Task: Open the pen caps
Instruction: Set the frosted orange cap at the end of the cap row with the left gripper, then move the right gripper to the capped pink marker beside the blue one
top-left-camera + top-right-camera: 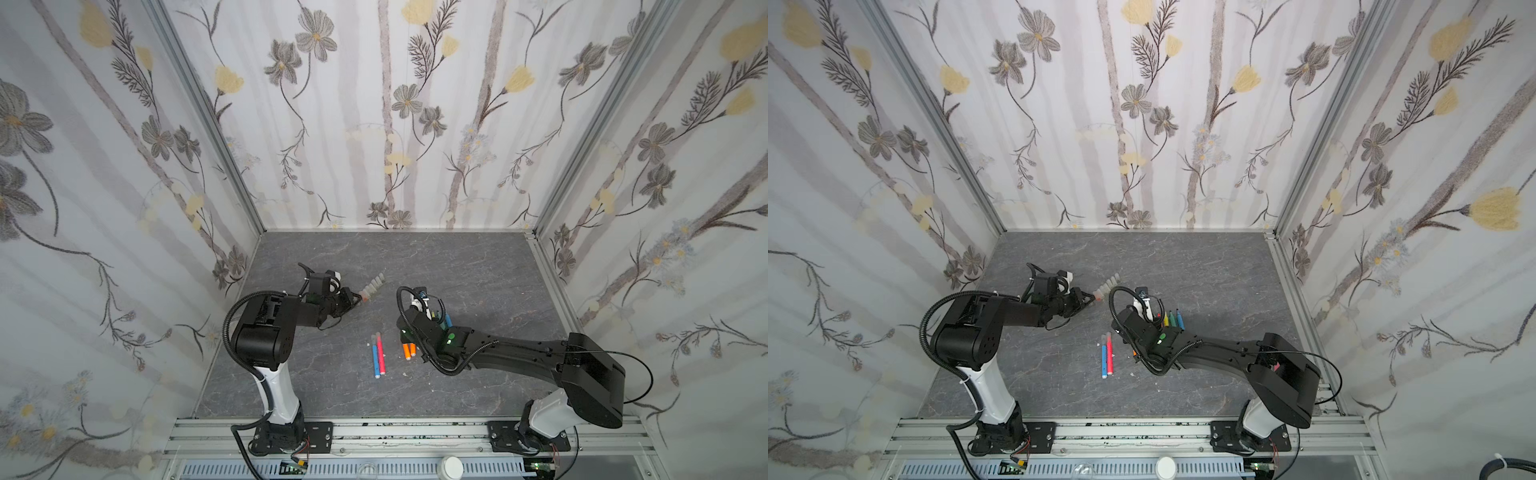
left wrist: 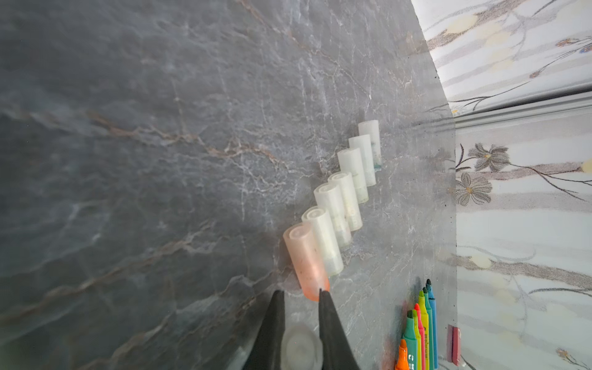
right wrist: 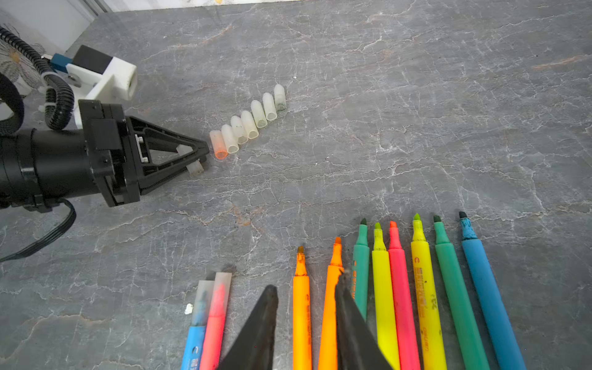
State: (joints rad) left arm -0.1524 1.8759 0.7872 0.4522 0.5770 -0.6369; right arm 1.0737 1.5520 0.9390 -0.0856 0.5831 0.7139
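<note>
Seven loose pen caps (image 3: pixel 248 123) lie in a row; left gripper (image 3: pixel 205 153) slightly parted, holding a whitish pen cap, beside the orange-tinted cap (image 2: pixel 306 261); right gripper (image 3: pixel 307 293) parted, empty, over the pens (image 3: pixel 400 288).

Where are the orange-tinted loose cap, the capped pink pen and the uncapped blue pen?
orange-tinted loose cap (image 3: pixel 218 144): right wrist view, middle of its side.
capped pink pen (image 3: pixel 214 323): right wrist view, barrel below the cap.
uncapped blue pen (image 3: pixel 490 294): right wrist view, middle of the barrel.
</note>
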